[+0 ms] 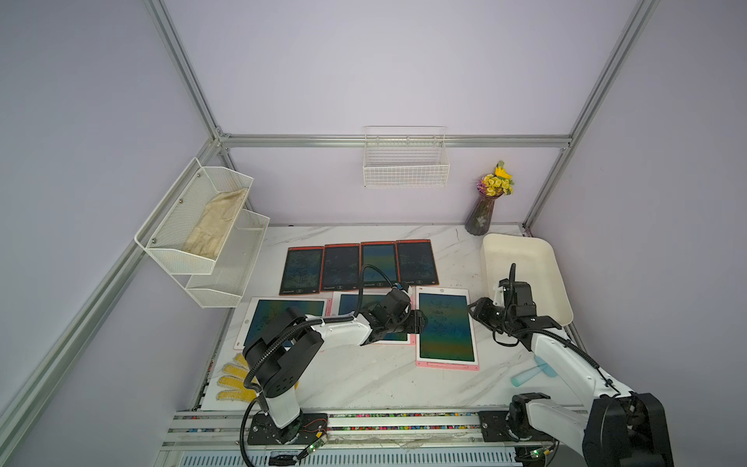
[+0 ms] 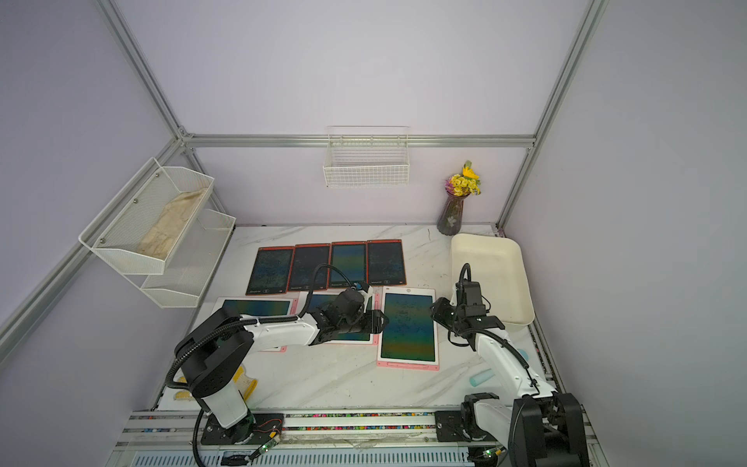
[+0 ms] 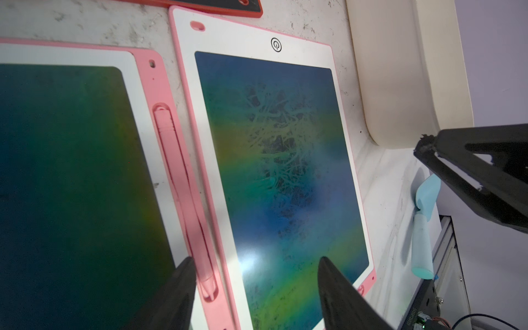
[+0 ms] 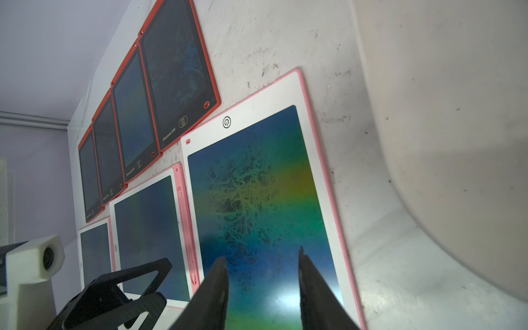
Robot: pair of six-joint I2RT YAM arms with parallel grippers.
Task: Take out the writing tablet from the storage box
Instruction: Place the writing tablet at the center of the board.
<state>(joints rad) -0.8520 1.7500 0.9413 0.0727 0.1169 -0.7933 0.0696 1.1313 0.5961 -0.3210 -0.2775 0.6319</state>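
Lying flat on the white marble-patterned table [image 1: 384, 378], the pink-framed rectangular writing tablet [image 1: 446, 327] with a rainbow-tinted screen sits outside the shallow cream-white plastic storage box [image 1: 525, 267], near it. The left gripper [image 3: 254, 260] hangs over the tablet's far edge from the box and the right gripper [image 4: 261, 255] over the nearer edge, each with its black fingers spread apart.

Four red tablets [image 1: 301, 270], three pink tablets [image 1: 446, 327]; one box [image 1: 523, 260]

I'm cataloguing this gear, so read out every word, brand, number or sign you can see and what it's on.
Round button sign, no letters: on a short border of the pink-edged writing tablet.
Brand word and round icon on the red-framed tablets: word too blurred to read.
No other text visible.
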